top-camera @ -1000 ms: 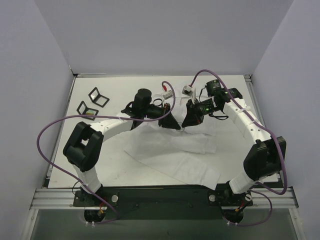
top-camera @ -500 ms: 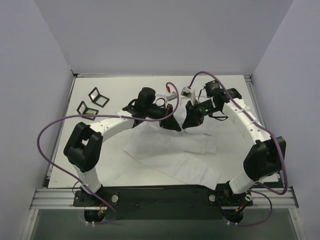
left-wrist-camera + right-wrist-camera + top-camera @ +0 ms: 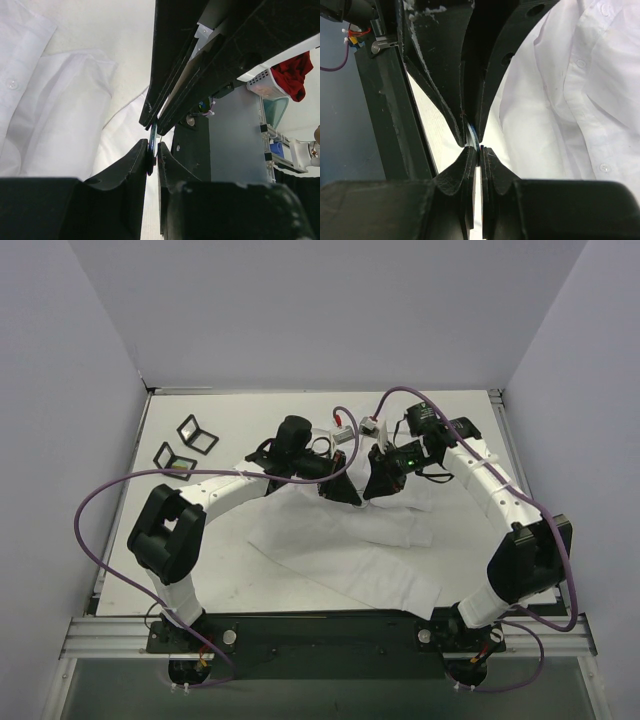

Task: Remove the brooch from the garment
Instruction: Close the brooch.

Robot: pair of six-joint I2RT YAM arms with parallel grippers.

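Where the 2 arms reach in from either side in the top view, the left gripper [image 3: 343,492] and the right gripper [image 3: 378,487] meet tip to tip over the far part of the garment [image 3: 330,545], which lies crumpled across the middle of the table [image 3: 250,410]; the brooch is too small to make out there. 2 black square frames [image 3: 186,445] sit well apart from it, near the far left corner. In the left wrist view, the left gripper [image 3: 153,150] has its 2 fingers pressed together on the brooch [image 3: 151,142], a thin dark blue piece seen edge-on, while the right gripper [image 3: 151,120] pinches the same piece from above; the garment [image 3: 60,110] lies behind. In the right wrist view, the right gripper [image 3: 476,152] is clamped on the brooch [image 3: 473,135], the left gripper [image 3: 466,127] grips it from the opposite side, and the buttoned garment [image 3: 570,90] lies to the right. Whether the brooch is attached to the cloth cannot be told.
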